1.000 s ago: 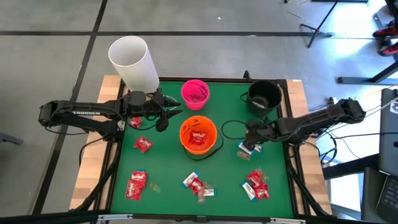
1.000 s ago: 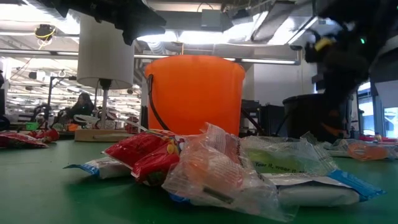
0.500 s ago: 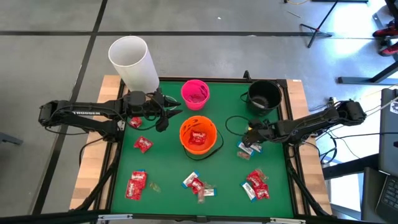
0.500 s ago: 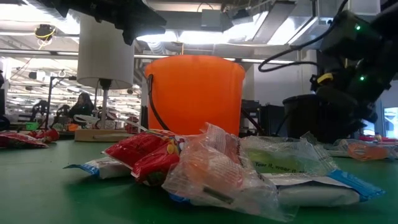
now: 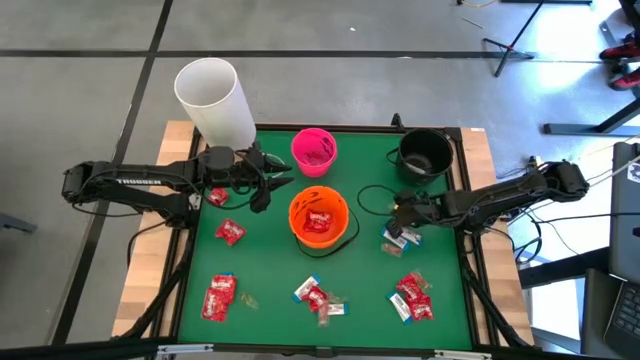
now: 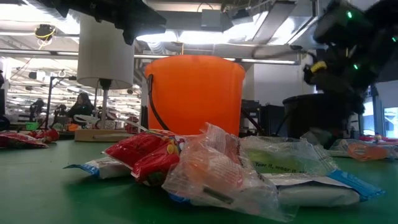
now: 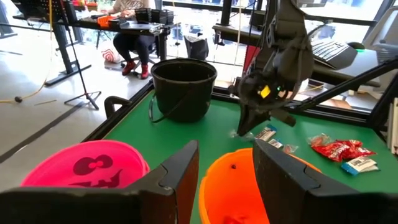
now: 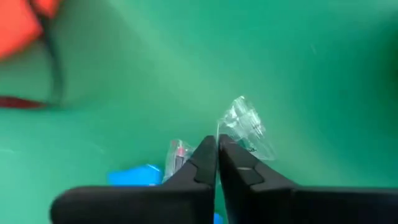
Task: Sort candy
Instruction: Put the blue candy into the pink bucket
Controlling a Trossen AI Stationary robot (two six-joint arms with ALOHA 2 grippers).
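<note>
Candy lies in small heaps on the green table (image 5: 260, 270): red packs (image 5: 218, 297), (image 5: 229, 232), (image 5: 412, 298), a mixed heap (image 5: 318, 298), and small pieces (image 5: 402, 239) right of the orange bucket (image 5: 318, 218). My right gripper (image 8: 216, 142) is down over those small pieces, shut at a clear-wrapped candy (image 8: 247, 129). A blue-and-red piece (image 8: 163, 167) lies beside it. My left gripper (image 5: 275, 180) hovers open between the pink bucket (image 5: 313, 150) and the orange one, with nothing between its fingers. My right gripper pinches the clear wrapper's edge (image 8: 224, 127) at its fingertips. The fingers slant steeply down from the table's right side. The wrapper stands up off the cloth beyond the tips. The fingers themselves hide the exact spot of the hold.
A black bucket (image 5: 424, 155) stands at the far right and a white cylinder (image 5: 215, 100) at the far left corner. The orange bucket holds red candy. Bare green cloth lies between the heaps along the near half.
My right gripper has sunk toward the small candies right of the orange bucket and rolled a little. The left arm has kept still.
</note>
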